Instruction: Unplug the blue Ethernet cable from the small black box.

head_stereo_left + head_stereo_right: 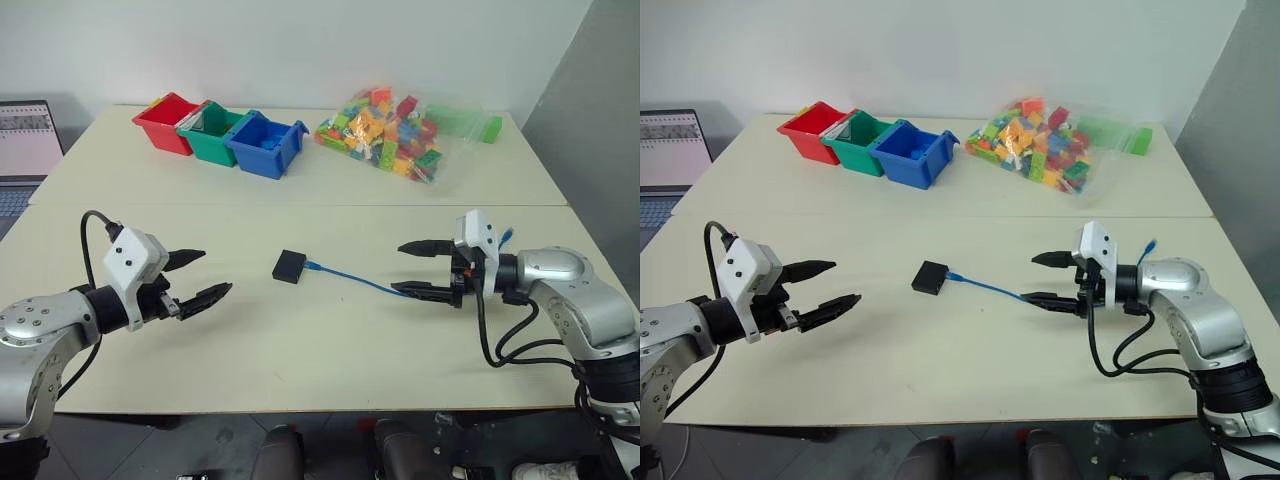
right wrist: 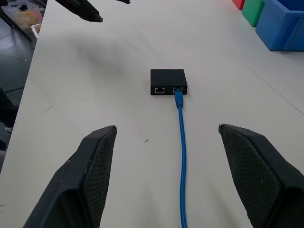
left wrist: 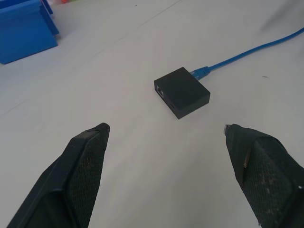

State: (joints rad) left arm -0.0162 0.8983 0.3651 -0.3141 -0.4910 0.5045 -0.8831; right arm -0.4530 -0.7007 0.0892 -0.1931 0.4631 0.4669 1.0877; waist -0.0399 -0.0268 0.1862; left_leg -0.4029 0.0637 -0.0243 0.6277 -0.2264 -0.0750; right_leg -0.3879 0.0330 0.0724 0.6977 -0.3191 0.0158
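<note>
Head pair looks down over table | wrist cams low, facing inward | all share small black box

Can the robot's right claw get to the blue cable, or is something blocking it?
Probably yes. The right claw is open, and the blue cable runs along bare table between its fingers up to the small black box. Nothing sits in the way.

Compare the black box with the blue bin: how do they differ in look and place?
The box is small, flat, closed and matte black; the bin is larger, open-topped and bright blue. The box lies alone mid-table with a blue cable plugged in; the bin stands at the far side, touching a green bin. Both rest on the table.
</note>
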